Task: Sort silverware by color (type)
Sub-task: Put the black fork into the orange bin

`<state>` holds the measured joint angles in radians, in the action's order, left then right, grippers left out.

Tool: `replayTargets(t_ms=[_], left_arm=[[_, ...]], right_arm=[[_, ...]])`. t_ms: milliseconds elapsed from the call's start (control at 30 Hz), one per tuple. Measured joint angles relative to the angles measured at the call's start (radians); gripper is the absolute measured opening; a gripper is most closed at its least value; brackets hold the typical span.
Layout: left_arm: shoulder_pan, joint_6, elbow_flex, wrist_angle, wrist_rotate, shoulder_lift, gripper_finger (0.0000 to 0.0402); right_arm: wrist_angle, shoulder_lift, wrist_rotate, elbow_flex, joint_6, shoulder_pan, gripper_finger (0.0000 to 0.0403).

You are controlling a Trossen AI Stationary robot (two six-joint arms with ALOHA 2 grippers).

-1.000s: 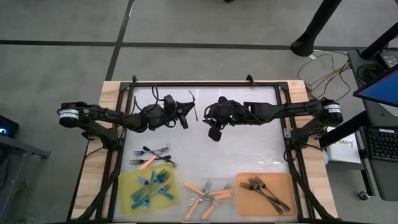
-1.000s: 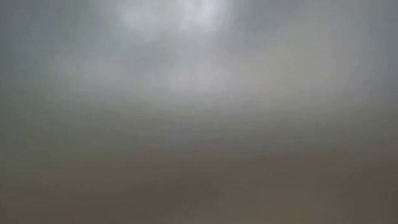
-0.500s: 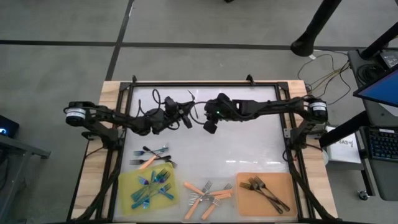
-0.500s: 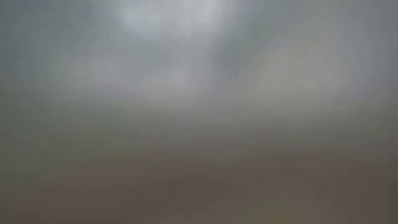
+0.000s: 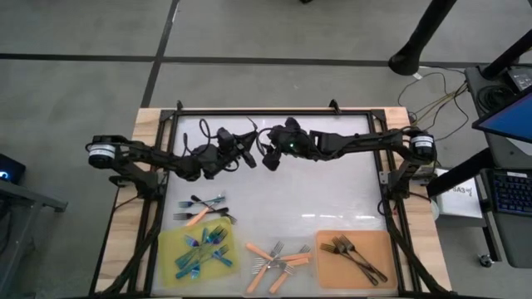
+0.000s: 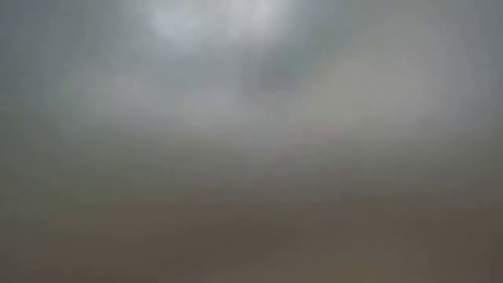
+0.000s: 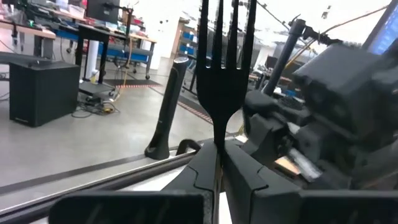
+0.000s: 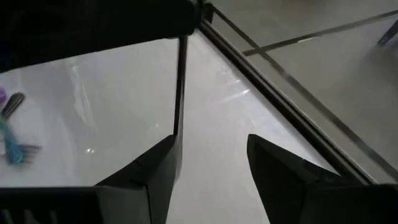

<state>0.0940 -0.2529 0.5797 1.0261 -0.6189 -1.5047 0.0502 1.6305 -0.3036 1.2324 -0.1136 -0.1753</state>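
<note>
My left gripper [image 5: 248, 157] [image 7: 219, 163] hovers over the table's far middle, shut on a dark fork [image 7: 227, 74] whose tines point away past the fingertips. My right gripper [image 5: 268, 159] [image 8: 211, 158] is right beside it and open. In the right wrist view the fork [image 8: 180, 87] shows edge-on, its free end between the open fingers, close to one finger [image 8: 155, 168]. Blue-teal forks lie on a yellow-green mat [image 5: 170, 249], dark forks on an orange mat [image 5: 328, 270]. Orange-handled forks [image 5: 278, 259] lie on the table between the mats. The low view shows only blur. My left gripper pinches the dark fork between its two fingers at the neck just below the tines [image 7: 217, 135]. The fork lies along the fingers and sticks out beyond them, lifted clear of the table. My right gripper: I cannot tell whether its finger touches the fork's free end.
A small mixed heap of forks [image 5: 199, 208] lies on the white tabletop above the yellow-green mat. Black frame rails [image 5: 274, 112] run around the table, and cables loop near the left gripper. The white surface [image 5: 332, 199] between the arms and the mats is bare.
My right gripper has gone toward the table's left and far edges, closing in on the left gripper and the dark fork it holds. The left gripper has kept the fork where it was.
</note>
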Motion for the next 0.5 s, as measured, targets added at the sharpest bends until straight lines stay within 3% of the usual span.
replayTargets(t_ms=[500], left_arm=[[0.0, 0.01, 0.001, 0.031, 0.022, -0.001, 0.0]], right_arm=[[-0.063, 0.028, -0.01, 0.0, 0.023, -0.008, 0.0167]])
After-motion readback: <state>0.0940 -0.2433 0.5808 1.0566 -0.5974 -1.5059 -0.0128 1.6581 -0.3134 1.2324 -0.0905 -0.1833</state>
